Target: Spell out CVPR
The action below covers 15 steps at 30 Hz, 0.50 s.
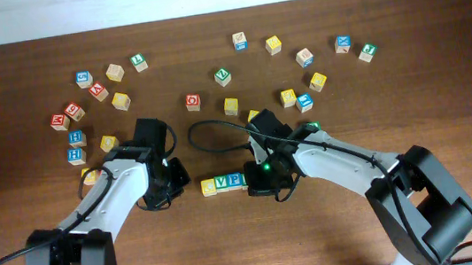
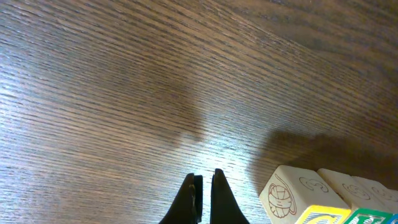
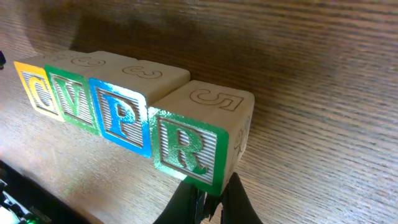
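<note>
Four letter blocks stand in a row on the table. In the right wrist view they read yellow C (image 3: 37,87), green V (image 3: 73,102), blue P (image 3: 121,121) and green R (image 3: 186,149), touching side by side. The overhead shows C (image 1: 209,187), V (image 1: 222,183) and P (image 1: 234,181); R is hidden under my right gripper (image 1: 263,176). My right gripper (image 3: 208,202) is shut, its tips against the R block's near lower corner. My left gripper (image 2: 204,199) is shut and empty over bare wood, just left of the C block (image 2: 298,193); it also shows in the overhead (image 1: 170,177).
Several loose letter blocks lie scattered across the back of the table, among them a group at the far left (image 1: 75,136), a red-lettered one (image 1: 192,102) and a yellow one (image 1: 231,106) behind the row, and more at the back right (image 1: 318,81).
</note>
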### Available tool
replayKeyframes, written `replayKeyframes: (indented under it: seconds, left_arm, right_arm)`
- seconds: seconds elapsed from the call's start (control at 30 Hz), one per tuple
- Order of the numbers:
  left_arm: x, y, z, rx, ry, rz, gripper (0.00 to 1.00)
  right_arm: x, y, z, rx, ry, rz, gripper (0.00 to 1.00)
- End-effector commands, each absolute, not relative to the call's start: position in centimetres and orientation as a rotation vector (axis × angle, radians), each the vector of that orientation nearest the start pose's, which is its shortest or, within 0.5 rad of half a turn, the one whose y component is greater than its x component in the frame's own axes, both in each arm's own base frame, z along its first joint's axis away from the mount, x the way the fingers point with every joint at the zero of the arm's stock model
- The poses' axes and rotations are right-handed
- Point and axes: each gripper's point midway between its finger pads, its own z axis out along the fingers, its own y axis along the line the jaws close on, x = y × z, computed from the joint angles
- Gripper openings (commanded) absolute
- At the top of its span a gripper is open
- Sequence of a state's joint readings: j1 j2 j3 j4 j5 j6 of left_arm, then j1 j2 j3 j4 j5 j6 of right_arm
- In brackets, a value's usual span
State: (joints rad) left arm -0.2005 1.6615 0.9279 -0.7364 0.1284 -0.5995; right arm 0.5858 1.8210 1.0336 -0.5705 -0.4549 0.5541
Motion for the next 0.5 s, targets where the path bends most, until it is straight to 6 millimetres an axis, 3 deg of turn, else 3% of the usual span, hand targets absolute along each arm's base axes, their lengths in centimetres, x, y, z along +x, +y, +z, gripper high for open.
replayKeyframes:
  seconds: [0.0,0.33,0.47]
  left_arm:
    - [28.2,-8.1,1.4,-0.572,3.037,-0.264,0.0]
    - [28.2,-8.2,1.4,-0.572,3.038,-0.264,0.0]
    - [27.6,-9.0,1.5,-0.52,3.069,-0.313,0.0]
  right_arm:
    - [25.0,25.5,1.4,-0.113,3.112,0.791,0.04]
    - [25.2,25.7,1.4,-0.117,3.099,0.803,0.04]
    - [24.7,26.8,2.4,-0.142,3.104,0.921,0.04]
